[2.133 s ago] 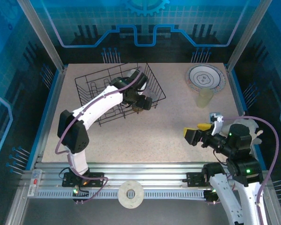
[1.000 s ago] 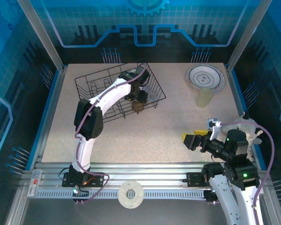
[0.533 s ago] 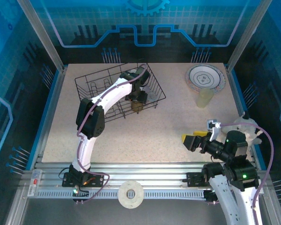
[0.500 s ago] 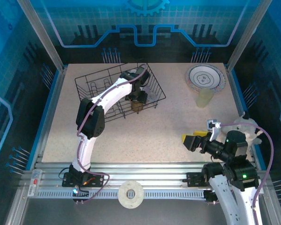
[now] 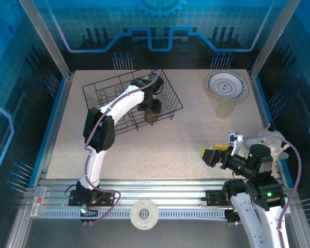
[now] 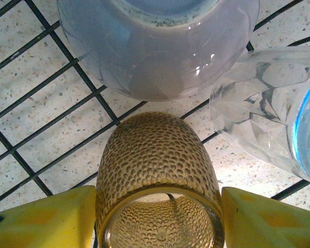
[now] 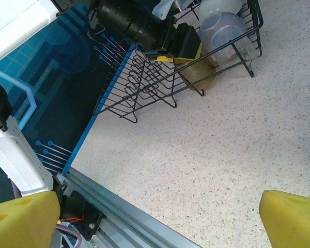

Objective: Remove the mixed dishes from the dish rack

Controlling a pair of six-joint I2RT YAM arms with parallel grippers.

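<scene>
R gripper [image 7: 157, 217] is noted nearest, over bare table [image 5: 170, 150], pads wide apart, nothing held. Further out, L gripper [image 6: 157, 217] is set in the dish rack [image 5: 101, 98], pads flanking the brown cup [image 6: 155, 155] (rack's near R corner); whether it's clamped can't be told. Pale bowl [image 6: 160, 46] and clear tumbler [image 6: 248, 119] are seen just beyond. Far R: patterned plate [image 5: 226, 86], with yellowish cup [image 5: 226, 108] beside it.
</scene>
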